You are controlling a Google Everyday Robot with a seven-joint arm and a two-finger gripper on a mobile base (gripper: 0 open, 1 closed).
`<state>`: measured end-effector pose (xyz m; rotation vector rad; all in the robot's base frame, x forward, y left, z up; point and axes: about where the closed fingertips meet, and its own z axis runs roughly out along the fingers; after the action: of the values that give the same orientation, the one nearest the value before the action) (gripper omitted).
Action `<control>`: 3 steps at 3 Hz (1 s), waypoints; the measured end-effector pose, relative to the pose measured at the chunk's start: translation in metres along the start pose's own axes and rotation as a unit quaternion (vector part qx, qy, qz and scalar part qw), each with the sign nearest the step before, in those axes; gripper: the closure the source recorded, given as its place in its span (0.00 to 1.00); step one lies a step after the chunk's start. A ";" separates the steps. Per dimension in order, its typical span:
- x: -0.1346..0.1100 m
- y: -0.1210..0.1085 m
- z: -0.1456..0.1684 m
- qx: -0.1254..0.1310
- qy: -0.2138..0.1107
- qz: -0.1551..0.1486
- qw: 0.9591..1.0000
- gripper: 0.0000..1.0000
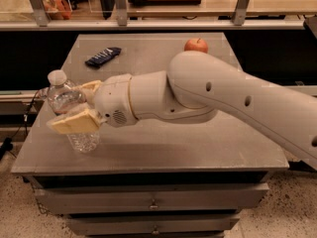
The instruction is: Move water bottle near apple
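Observation:
The water bottle (pixel 63 96), clear with a white cap, stands at the table's left edge and leans a little to the left. My gripper (pixel 69 107) is at the bottle, open, with one tan finger (pixel 74 123) in front of its body and the other finger (pixel 91 87) behind it. The bottle's base (pixel 84 142) rests on the table below the front finger. The red-orange apple (pixel 196 45) sits at the far right of the table, partly hidden behind my white arm (pixel 208 90).
A dark blue flat wrapper bar (pixel 103 56) lies at the far left of the grey table (pixel 163 148). The table's left edge is right beside the bottle. A shelf with railings runs behind the table. Drawers sit under the tabletop.

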<state>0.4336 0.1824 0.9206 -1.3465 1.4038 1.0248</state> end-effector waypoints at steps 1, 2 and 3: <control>0.003 -0.013 -0.019 0.021 -0.003 0.006 1.000 0.77; -0.003 -0.047 -0.078 0.064 -0.008 -0.005 0.998 0.99; -0.028 -0.101 -0.178 0.127 -0.024 -0.023 0.991 1.00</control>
<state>0.5226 0.0106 0.9934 -1.1553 1.4081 0.8123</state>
